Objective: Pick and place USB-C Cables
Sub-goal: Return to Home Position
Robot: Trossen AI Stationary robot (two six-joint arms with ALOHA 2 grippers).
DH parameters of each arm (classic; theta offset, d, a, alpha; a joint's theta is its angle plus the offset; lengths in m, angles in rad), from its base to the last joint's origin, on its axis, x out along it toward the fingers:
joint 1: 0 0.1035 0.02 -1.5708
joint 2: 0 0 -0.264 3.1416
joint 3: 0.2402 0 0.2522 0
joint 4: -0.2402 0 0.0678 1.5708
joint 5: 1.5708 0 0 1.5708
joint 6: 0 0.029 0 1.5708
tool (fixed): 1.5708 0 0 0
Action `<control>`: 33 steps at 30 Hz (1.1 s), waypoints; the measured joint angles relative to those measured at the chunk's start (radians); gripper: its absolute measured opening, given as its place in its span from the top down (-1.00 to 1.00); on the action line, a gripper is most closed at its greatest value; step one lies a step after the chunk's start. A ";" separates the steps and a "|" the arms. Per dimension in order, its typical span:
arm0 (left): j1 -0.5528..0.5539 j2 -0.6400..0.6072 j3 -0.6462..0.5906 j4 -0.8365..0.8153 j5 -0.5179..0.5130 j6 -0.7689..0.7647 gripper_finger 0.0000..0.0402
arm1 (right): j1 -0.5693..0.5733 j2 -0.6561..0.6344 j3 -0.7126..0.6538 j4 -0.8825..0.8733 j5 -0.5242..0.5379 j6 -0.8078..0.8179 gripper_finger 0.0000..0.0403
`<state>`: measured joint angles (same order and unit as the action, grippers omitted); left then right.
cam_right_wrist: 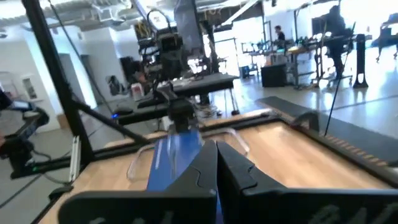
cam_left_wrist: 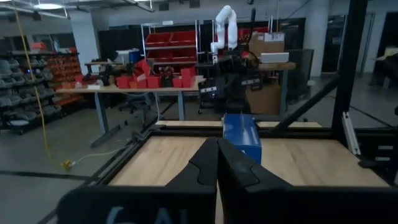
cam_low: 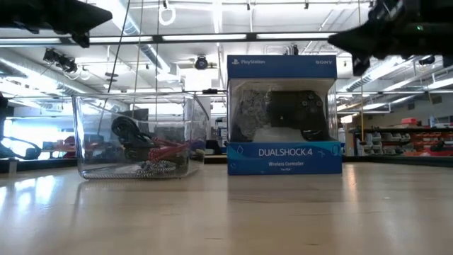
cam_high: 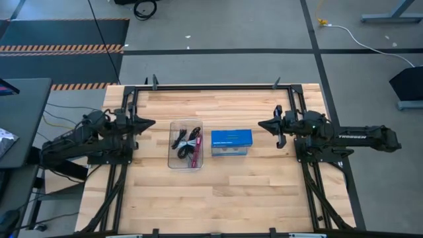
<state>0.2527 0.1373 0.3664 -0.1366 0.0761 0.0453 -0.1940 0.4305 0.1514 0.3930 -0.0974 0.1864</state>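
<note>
The USB-C cables (cam_high: pixel 187 143) lie bundled inside the clear plastic tray (cam_high: pixel 173 161) at the table's middle: black loops and a maroon-pink one show. In the low view the cables (cam_low: pixel 145 150) rest on the tray's floor. My left gripper (cam_high: pixel 151 123) hovers shut above the table's left side, pointing at the tray. My right gripper (cam_high: pixel 262 124) hovers shut on the right side, pointing at the blue box. In the wrist views the left gripper (cam_left_wrist: pixel 217 147) and right gripper (cam_right_wrist: pixel 216 149) show fingertips together, holding nothing.
A blue DualShock 4 box (cam_high: pixel 231 141) stands right of the tray on the wooden table (cam_high: pixel 225 198); the blue box (cam_low: pixel 283 117) is upright. A black frame (cam_high: pixel 218 86) borders the table's far edge and sides. Bare wood lies toward the near edge.
</note>
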 joint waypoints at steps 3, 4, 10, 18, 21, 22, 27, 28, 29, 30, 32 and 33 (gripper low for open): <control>0.000 -0.042 0.000 -0.059 -0.006 -0.012 0.98 | 0.018 -0.038 -0.057 0.002 0.021 0.015 0.99; 0.000 -0.051 -0.001 -0.074 -0.019 -0.014 0.98 | 0.026 -0.048 -0.076 0.010 0.032 0.021 0.99; 0.000 -0.117 -0.167 0.107 -0.052 -0.059 0.98 | 0.065 -0.087 -0.145 0.054 0.094 0.022 0.99; 0.000 -0.133 -0.356 0.269 -0.083 -0.102 0.98 | 0.097 -0.091 -0.145 0.019 0.103 0.021 0.99; -0.003 -0.133 -0.357 0.262 -0.079 -0.115 0.98 | 0.100 -0.091 -0.145 -0.005 0.106 0.021 0.99; -0.006 -0.132 -0.357 0.264 -0.076 -0.120 0.98 | 0.100 -0.091 -0.145 -0.009 0.106 0.021 0.99; -0.042 -0.131 -0.358 0.225 -0.076 -0.139 0.98 | 0.100 -0.091 -0.145 -0.026 0.106 0.012 0.99; -0.049 -0.131 -0.358 0.204 -0.082 -0.139 0.98 | 0.100 -0.091 -0.145 -0.032 0.106 0.002 0.99; -0.058 -0.131 -0.358 0.192 -0.092 -0.139 0.98 | 0.100 -0.091 -0.145 -0.037 0.106 -0.004 0.99; -0.065 -0.131 -0.358 0.188 -0.100 -0.139 0.98 | 0.100 -0.091 -0.145 -0.041 0.106 -0.009 0.99; -0.082 -0.131 -0.358 0.190 -0.102 -0.138 0.98 | 0.100 -0.091 -0.145 -0.043 0.105 -0.022 0.99; -0.090 -0.131 -0.358 0.194 -0.102 -0.134 0.98 | 0.100 -0.091 -0.145 -0.040 0.105 -0.024 0.99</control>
<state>0.1623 0.0060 0.0086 0.0575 -0.0257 -0.0890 -0.0937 0.3397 0.0063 0.3526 0.0078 0.1620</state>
